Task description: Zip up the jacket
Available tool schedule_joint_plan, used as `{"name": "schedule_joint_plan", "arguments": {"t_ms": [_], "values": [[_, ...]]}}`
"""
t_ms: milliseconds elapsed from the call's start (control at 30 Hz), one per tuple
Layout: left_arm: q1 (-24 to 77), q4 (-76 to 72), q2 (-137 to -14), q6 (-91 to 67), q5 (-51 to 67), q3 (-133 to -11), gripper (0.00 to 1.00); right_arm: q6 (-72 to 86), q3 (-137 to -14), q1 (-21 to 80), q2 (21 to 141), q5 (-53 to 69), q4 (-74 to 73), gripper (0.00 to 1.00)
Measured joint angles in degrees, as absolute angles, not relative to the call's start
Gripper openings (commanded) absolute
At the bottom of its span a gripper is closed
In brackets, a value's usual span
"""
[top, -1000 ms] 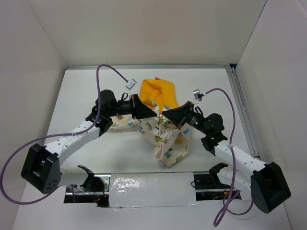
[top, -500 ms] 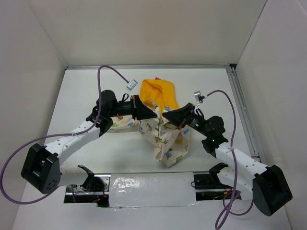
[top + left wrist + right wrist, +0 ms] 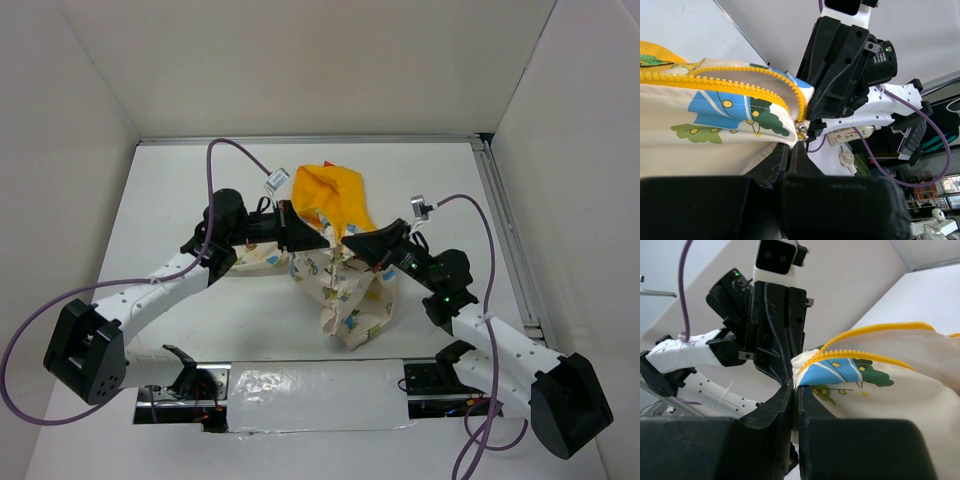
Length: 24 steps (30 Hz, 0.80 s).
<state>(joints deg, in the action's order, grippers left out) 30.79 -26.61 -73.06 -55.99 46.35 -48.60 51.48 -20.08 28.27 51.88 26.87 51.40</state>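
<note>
Jacket (image 3: pixel 345 292) — left fingers (image 3: pixel 306 237) and right fingers (image 3: pixel 366 243) are both clamping its zipper edge (image 3: pixel 740 83); uneven pulling is risking fabric slipping free.

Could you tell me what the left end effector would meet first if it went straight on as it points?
Past the jacket edge it grips, the left end effector would likely meet the right end effector first, which faces it tip to tip; the gap is hard to judge.
</note>
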Motion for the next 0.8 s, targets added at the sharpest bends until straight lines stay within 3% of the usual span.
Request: {"name": "schedule_joint_plan", "arguments": {"t_ms": [800], "values": [[31.4,-30.9,-75.1,-57.8,49.4,-47.4,0.00,51.4,-19.0,29.8,50.6,20.3,49.9,0.00]]}}
